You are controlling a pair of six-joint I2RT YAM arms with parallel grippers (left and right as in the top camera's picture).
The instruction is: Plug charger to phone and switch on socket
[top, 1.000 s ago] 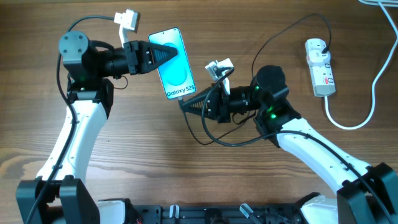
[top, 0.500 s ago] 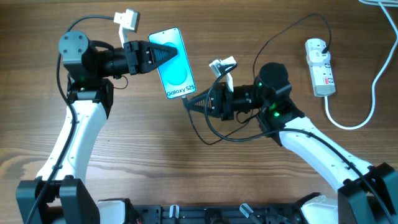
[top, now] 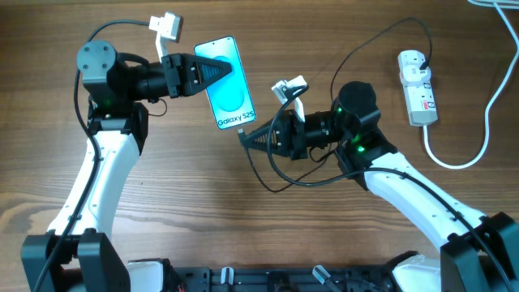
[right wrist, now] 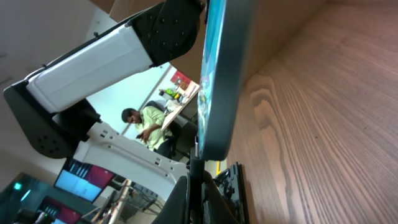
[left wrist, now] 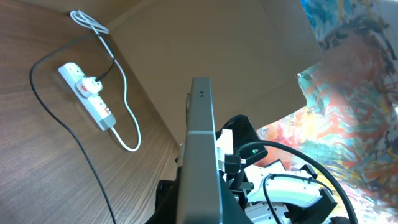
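At the left of the wooden table (top: pixel 162 227), the left gripper (top: pixel 197 71) is unmoved over the last second. Its fingers pinch the upper end of the small rectangular phone (top: pixel 228 85), which has a cyan screen and a white "Galaxy S25" band. In the overhead view the phone faces screen-up, with the banded end pointing toward centre.

At mid-table, the right gripper (top: pixel 246 134) is what has changed. It has crept slightly right, and its tip now sits right at the phone's banded edge. The fingers are pressed together on the dark connector tip (right wrist: pixel 198 163) of the thin black charger cable (top: pixel 280 187). In the right wrist view the tip lies just under the phone's end edge. I cannot tell whether it is touching or seated.

My reading is that this is final alignment for insertion, with the plug not confirmed in.

The cable loops slack below the right wrist, then arcs up and rightward.

At far right, the white elongated power strip socket (top: pixel 417 88) lies well apart from both grippers in the same spot, with a thicker white cord (top: pixel 486 122) beside it. The switch step looks not yet done.
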